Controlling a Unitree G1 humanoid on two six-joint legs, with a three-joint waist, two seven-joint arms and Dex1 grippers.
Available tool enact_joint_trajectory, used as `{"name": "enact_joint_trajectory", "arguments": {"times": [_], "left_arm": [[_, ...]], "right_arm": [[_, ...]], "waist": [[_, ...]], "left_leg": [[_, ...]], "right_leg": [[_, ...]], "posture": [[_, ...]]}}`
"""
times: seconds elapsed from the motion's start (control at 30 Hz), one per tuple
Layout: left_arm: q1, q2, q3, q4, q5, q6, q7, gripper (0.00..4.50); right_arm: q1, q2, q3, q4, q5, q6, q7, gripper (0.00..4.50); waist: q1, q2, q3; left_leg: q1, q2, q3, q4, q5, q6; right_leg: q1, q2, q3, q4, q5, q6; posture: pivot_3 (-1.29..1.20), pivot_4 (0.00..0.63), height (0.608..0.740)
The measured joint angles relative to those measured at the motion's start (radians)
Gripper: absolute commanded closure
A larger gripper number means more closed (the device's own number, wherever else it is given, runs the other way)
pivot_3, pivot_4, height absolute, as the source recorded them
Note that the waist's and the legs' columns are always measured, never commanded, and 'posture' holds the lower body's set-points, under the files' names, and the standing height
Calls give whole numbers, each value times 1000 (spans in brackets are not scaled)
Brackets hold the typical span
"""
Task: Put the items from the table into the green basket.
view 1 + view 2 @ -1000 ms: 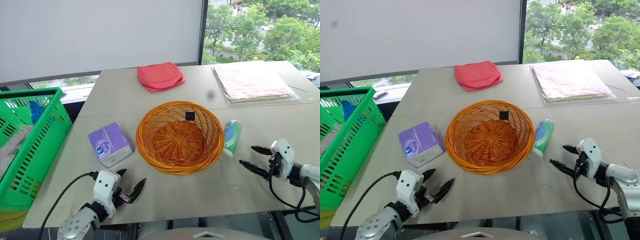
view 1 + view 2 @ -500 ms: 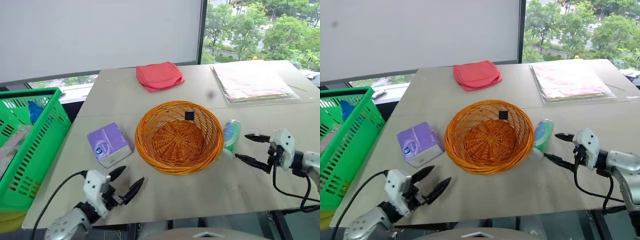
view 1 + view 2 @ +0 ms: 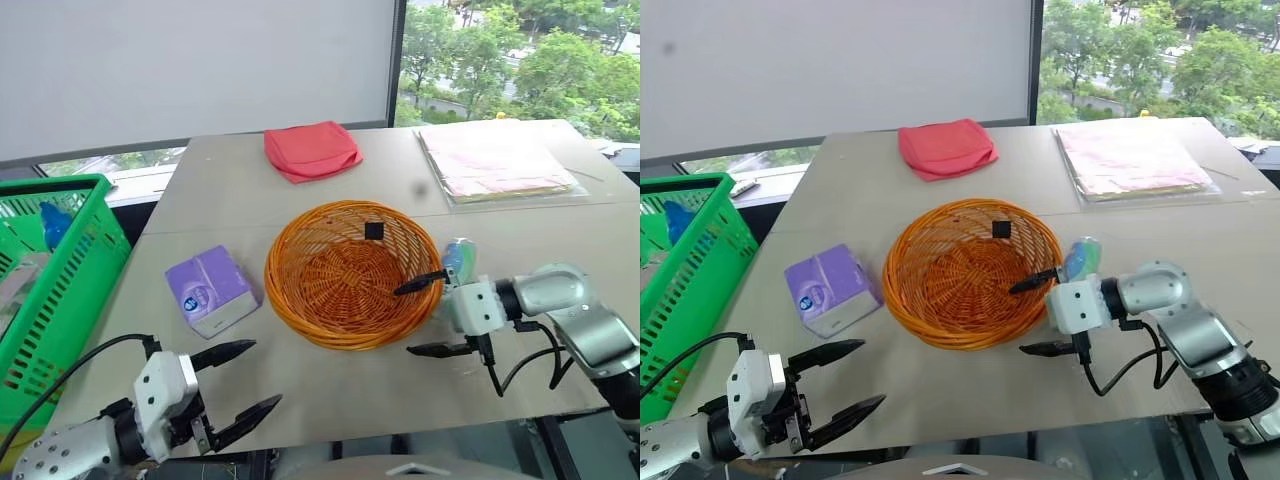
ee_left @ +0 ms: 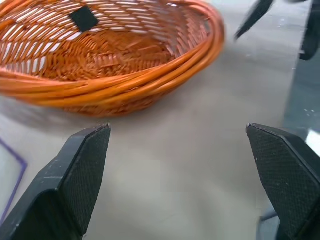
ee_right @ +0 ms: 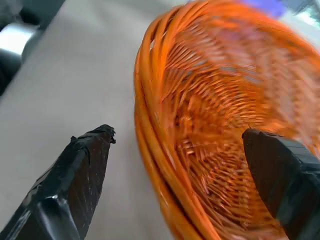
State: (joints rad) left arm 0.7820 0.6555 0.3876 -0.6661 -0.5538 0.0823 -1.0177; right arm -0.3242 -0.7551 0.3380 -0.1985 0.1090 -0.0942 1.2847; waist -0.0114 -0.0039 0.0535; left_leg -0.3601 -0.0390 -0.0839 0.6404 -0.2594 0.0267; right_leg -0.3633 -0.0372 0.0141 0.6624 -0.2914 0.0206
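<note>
- My right gripper (image 3: 428,315), two black fingers spread wide and holding nothing, hangs just at the round orange wicker basket (image 3: 350,272)'s right rim; one finger reaches over the rim, the other sits low beside the basket's outer wall.
- Small white-green bottle with blue label (image 3: 457,262) lies on the large light-beige tabletop (image 3: 560,240), right up against the wicker basket's right side, partly hidden behind my right gripper body.
- Soft purple block-shaped tissue pack with round blue-white mark (image 3: 208,289) sits on the tabletop just left of the wicker basket, untouched.
- My left gripper (image 3: 239,384), fingers wide apart and empty, hovers near the table's front edge, in front of and to the left of the wicker basket, near the tissue pack but not touching it.
- Bright green latticed plastic shopping basket (image 3: 62,270) stands off the table, well left of the wicker basket; things already lie inside it.
- Step in hand, my judgement: right gripper going for the wicker basket's right rim. Right now the fingers straddle the wicker rim, not the bottle, so closing here should grip the basket.
- To do it well: keep the fingers astride the wicker basket's rim, one inside and one outside, and close firmly on it.
- Lift clear of the tabletop before carrying left to the green basket.
- Left gripper is better placed for the tissue pack; squeeze gently, it's soft.
</note>
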Motion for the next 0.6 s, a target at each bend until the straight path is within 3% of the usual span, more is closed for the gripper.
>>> {"name": "enact_joint_trajectory", "arguments": {"times": [0.07, 0.23, 0.3, 0.6], "left_arm": [[20, -22, 6, -31, -3, 1, 15, 0], [74, -82, 36, -68, -28, 1, 54, 0], [77, -96, 38, -69, -37, 1, 65, 0], [-30, -94, 40, -72, -82, 34, 120, 0]], "right_arm": [[-22, 0, 20, 57, -39, -45, 6, 879], [-61, 3, 41, 146, -84, -139, 19, 3414], [-70, 17, 46, 153, -86, -150, 19, 3883], [-196, 79, 7, 183, -17, -117, -12, 3955]], "waist": [[9, 0, 0], [35, 0, 0], [48, 0, 1], [55, 0, 1]], "left_leg": [[0, 0, 0, 0, 0, 0], [0, 1, -1, 0, 0, 0], [0, 1, 0, 0, 0, 0], [-1, 1, 0, 1, 0, 0]], "right_leg": [[-1, 0, 0, 0, 0, 1], [-1, 1, 0, 0, -1, -2], [-1, 1, -1, 1, -2, -3], [-1, 2, 0, 1, -1, -3]], "posture": [[65, 10, 740], [84, 12, 740], [84, 12, 740], [53, 7, 740]]}}
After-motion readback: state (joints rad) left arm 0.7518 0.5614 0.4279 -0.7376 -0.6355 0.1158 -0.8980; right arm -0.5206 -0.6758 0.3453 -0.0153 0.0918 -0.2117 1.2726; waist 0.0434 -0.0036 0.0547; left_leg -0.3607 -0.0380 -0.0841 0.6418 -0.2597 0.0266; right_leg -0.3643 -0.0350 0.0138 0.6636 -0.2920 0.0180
